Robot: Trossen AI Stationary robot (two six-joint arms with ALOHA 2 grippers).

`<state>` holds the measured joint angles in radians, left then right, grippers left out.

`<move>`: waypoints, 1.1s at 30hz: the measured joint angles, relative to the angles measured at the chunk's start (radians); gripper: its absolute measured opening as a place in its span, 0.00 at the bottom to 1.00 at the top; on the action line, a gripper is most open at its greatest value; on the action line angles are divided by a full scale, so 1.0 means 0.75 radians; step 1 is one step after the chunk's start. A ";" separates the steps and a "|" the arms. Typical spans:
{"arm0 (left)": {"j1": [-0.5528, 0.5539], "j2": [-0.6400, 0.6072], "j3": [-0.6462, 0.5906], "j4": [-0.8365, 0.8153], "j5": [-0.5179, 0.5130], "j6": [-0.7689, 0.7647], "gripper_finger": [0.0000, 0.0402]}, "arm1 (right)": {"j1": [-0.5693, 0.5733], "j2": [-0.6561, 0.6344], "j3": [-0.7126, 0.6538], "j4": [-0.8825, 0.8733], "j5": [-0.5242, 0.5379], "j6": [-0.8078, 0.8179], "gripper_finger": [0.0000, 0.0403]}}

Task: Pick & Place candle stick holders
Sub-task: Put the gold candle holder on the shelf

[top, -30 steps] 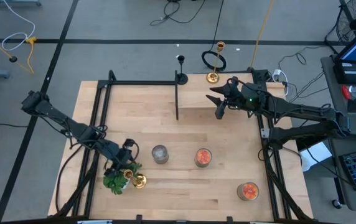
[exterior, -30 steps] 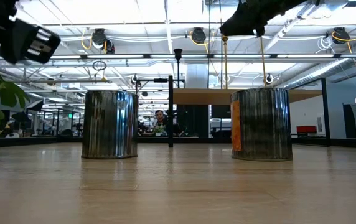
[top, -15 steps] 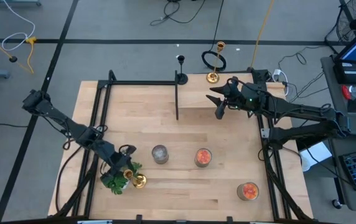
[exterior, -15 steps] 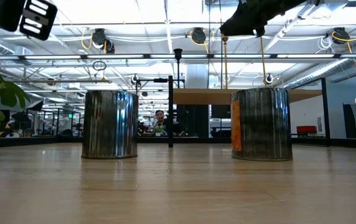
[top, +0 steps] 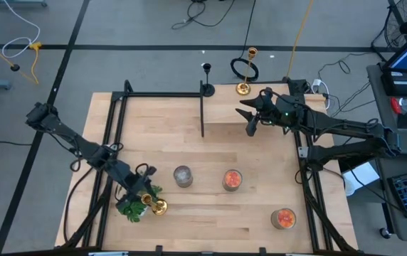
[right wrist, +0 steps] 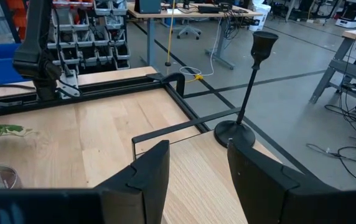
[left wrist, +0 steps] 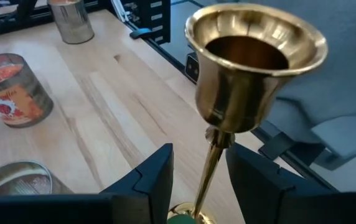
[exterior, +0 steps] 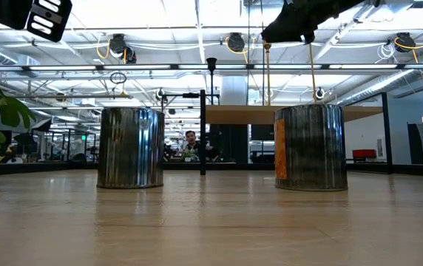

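A shiny gold candle stick holder (top: 159,207) stands on its round base at the table's near left, beside a green plant (top: 129,208). My left gripper (top: 146,198) is open. In the left wrist view its fingers stand either side of the holder's thin stem (left wrist: 208,177), below the cup (left wrist: 256,62), without touching it. A black holder (top: 207,88) and a second gold holder (top: 243,88) stand at the far edge. My right gripper (top: 249,121) is open and empty over a raised wooden platform (top: 225,126), facing the black holder (right wrist: 246,93).
A silver can (top: 183,176) and two orange-labelled cans (top: 232,180) (top: 283,218) stand on the near half of the table. A black metal frame (top: 202,107) rims the table. In the low view two cans (exterior: 130,148) (exterior: 311,148) stand mid-table.
My left gripper has moved toward the table's near edge, closing in on the gold holder beside the plant. The holder and plant have stayed put.
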<state>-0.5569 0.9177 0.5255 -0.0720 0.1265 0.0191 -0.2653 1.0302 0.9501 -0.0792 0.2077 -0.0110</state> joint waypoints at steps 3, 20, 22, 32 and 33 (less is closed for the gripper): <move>0.000 0.015 0.000 0.013 -0.010 0.003 0.38 | 0.000 0.000 0.000 0.000 0.000 0.000 0.39; -0.001 0.050 -0.001 0.292 -0.110 0.004 0.08 | -0.001 0.016 0.001 0.000 -0.131 0.023 0.41; 0.003 0.050 0.000 0.371 -0.161 0.015 0.08 | 0.000 0.037 0.001 -0.003 -0.210 0.070 0.41; 0.075 0.049 0.097 0.377 -0.474 -0.101 0.07 | 0.115 0.179 0.001 0.003 -0.388 0.103 0.40; 0.087 0.050 0.113 0.375 -0.477 -0.100 0.07 | 0.132 0.190 0.001 0.007 -0.387 0.103 0.40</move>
<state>-0.4915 0.9555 0.6106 0.2091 -0.2309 -0.0555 -0.1662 1.1729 0.9508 -0.0736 -0.0826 0.0662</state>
